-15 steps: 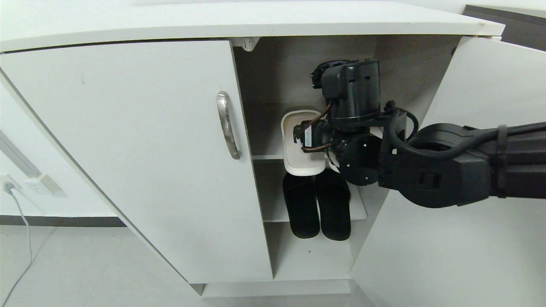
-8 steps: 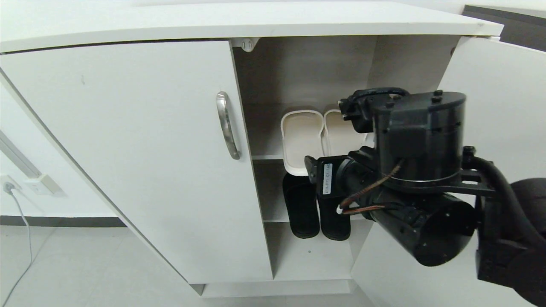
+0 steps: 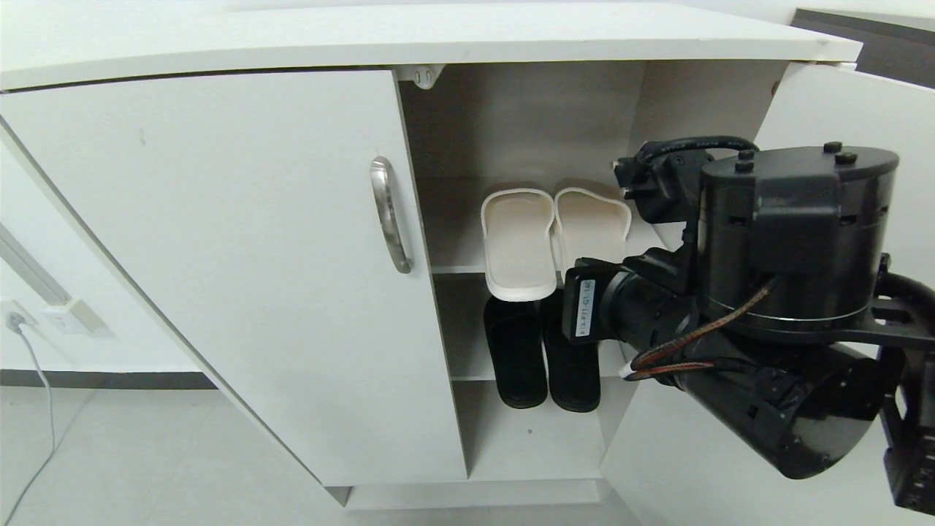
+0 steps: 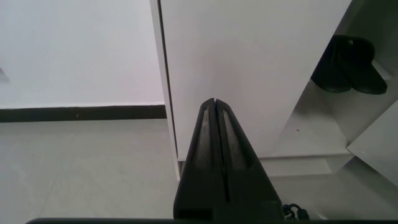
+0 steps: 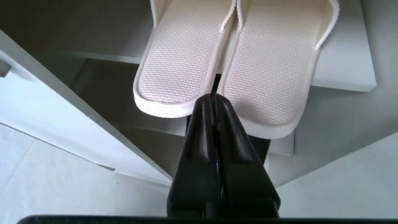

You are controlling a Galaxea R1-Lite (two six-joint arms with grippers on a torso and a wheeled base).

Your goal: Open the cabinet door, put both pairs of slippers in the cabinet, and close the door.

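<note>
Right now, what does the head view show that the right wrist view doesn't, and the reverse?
Head view: the closed left door's handle, the cabinet top, and a wall socket with its cable. Right wrist view: the right gripper, fingers shut and empty. Both: the white slippers side by side on the upper shelf, heels overhanging its edge.

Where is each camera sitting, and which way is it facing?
Head view: on the head, facing forward and down at the open cabinet; the right arm shows.
Left wrist view: on the left wrist, facing the closed door and floor; the shut left pincer shows.
Right wrist view: on the right wrist, facing the white slippers; the shut right pincer shows.
Shared: head and right wrist views both show the white slippers.
</note>
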